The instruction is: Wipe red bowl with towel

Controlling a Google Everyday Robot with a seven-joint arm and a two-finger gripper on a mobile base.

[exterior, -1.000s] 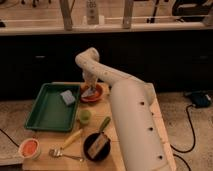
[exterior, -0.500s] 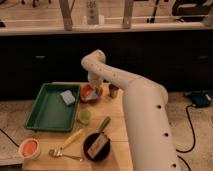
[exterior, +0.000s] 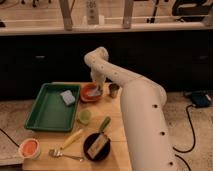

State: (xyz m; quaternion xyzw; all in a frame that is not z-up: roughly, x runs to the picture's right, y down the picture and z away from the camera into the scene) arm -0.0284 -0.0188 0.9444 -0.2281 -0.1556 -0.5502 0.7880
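Note:
The red bowl [exterior: 89, 93] sits at the far edge of the wooden table, just right of the green tray [exterior: 46, 110]. A greyish towel [exterior: 95, 90] lies in the bowl under the gripper. My gripper [exterior: 97, 87] hangs from the white arm [exterior: 125, 85] and reaches down into the bowl's right side, on the towel.
A blue sponge [exterior: 67, 96] lies in the tray. A metal cup [exterior: 114, 90] stands right of the bowl. A green cup [exterior: 84, 116], a black pan [exterior: 97, 147] with a brush, a silver fork [exterior: 67, 144], a yellow object and an orange bowl [exterior: 29, 148] lie nearer.
The arm has swung from the left side over the bowl toward the right, and the gripper now sits at the bowl's right side.

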